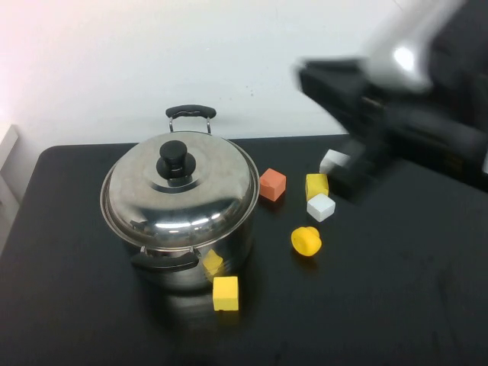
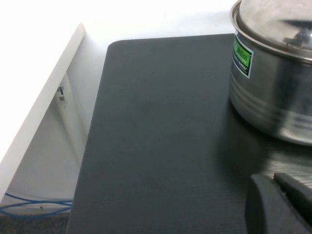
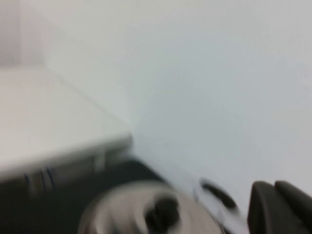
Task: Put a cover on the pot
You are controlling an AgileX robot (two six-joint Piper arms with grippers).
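On black table, one lidded pot (image 1: 180, 217), six blocks, both tools clear.

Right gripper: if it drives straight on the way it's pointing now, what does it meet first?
Probably the wall, beyond the lid that already sits on the pot. The right gripper hangs blurred above the table's right rear, aimed left and nearly level, and its wrist view looks toward the knob. Depth is unclear. The left gripper sits low beside the pot.

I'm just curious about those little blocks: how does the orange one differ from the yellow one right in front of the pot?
The orange block sits right of the pot, apart from it; the yellow block lies in front, near its base. Only the yellow block is mirrored in the steel. Both are small cubes of similar size on the black table. The right gripper hangs blurred above the table; the left gripper rests low beside the pot.
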